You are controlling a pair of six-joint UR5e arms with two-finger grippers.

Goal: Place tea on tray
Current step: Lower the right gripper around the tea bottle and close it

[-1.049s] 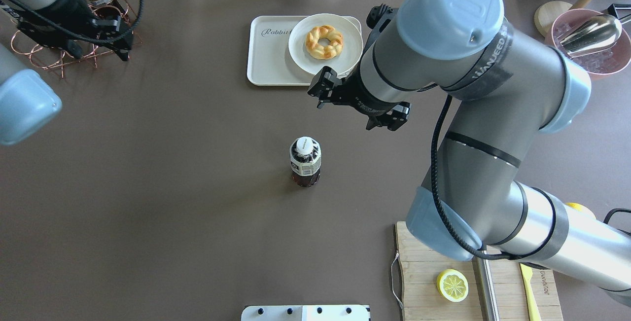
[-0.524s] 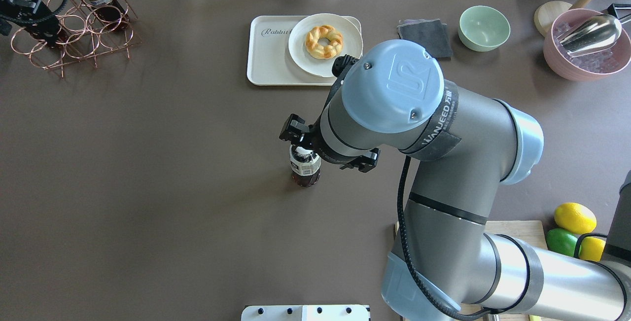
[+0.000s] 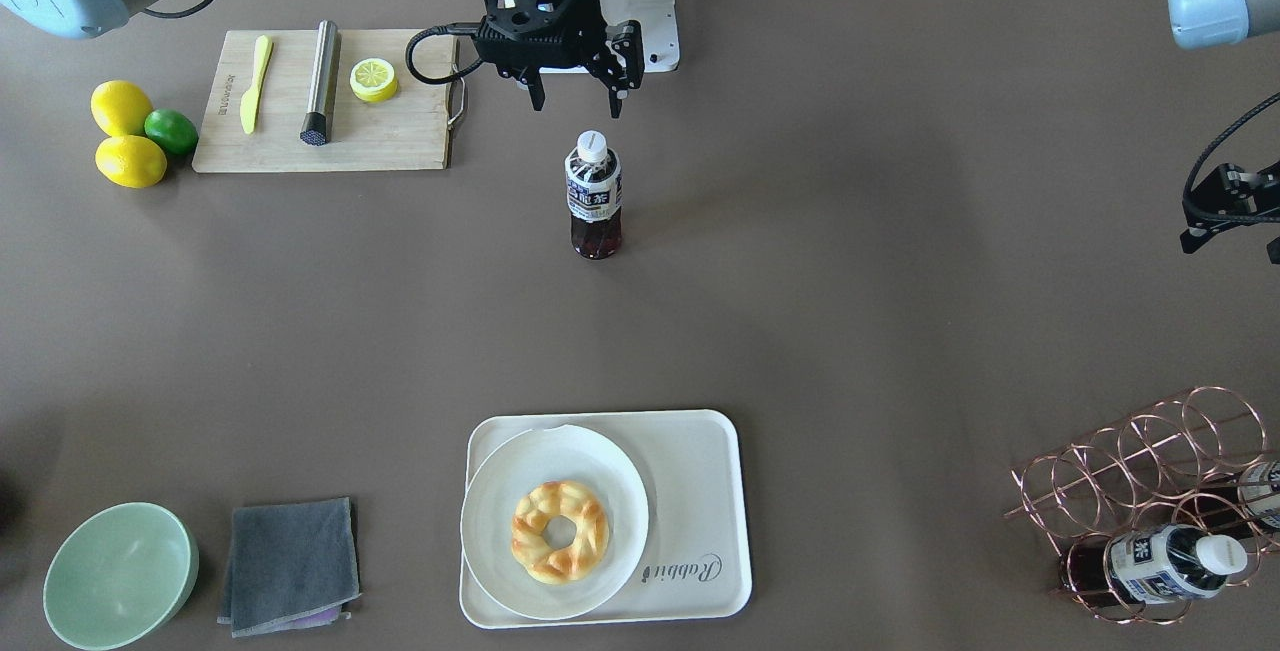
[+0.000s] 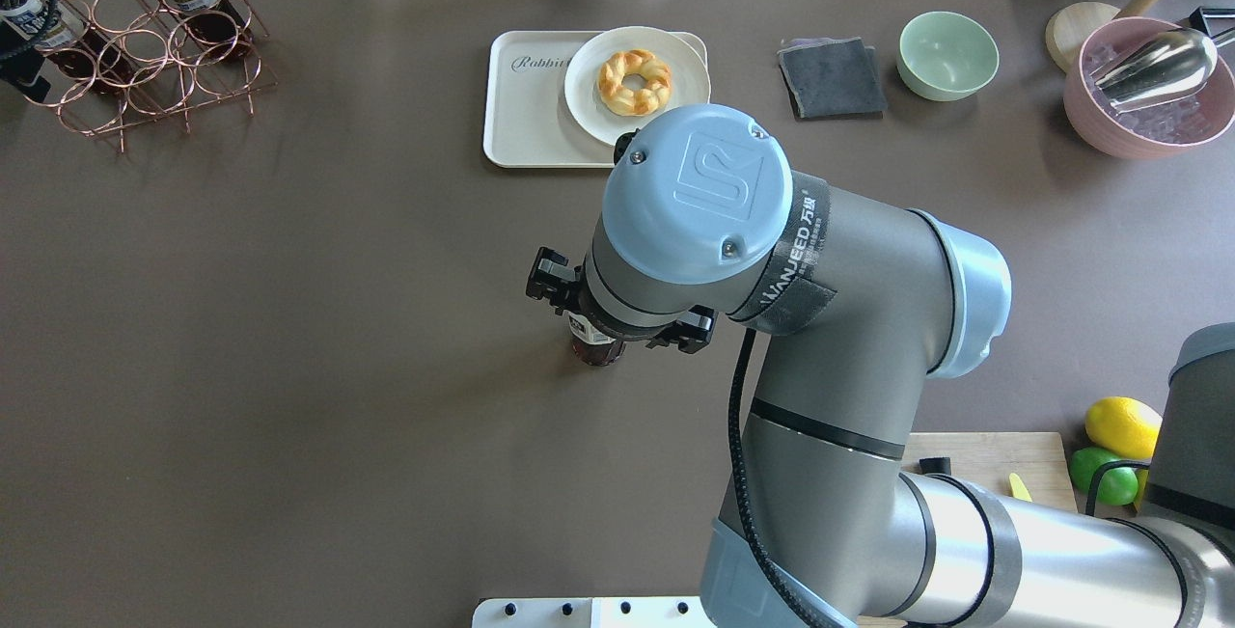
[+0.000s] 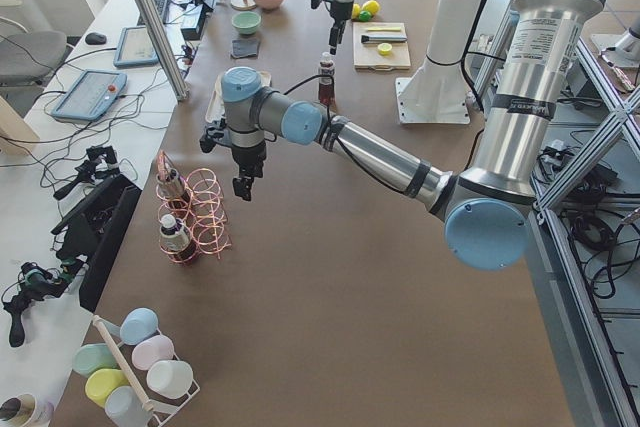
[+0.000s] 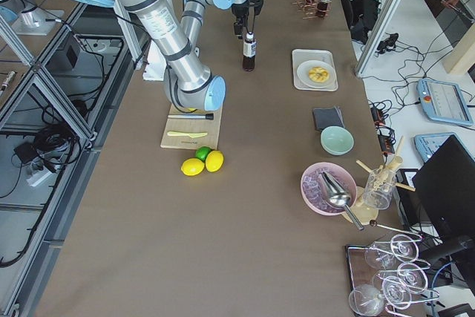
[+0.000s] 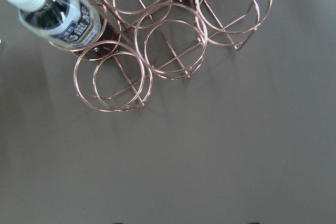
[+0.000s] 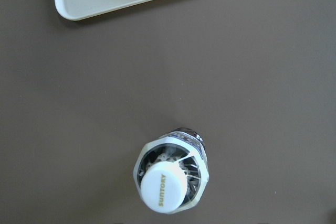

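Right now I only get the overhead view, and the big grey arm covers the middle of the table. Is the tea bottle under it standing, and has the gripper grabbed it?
Observer: In the front-facing view the tea stands upright, and the right gripper hangs open above its cap, not touching.
Visitor: Is the cap on?
Observer: Yes; the right wrist camera looks down on a white cap marked SUNTORY.
Visitor: What lies on that wooden board?
Observer: The cutting board carries a half lemon, a yellow knife and a metal rod.
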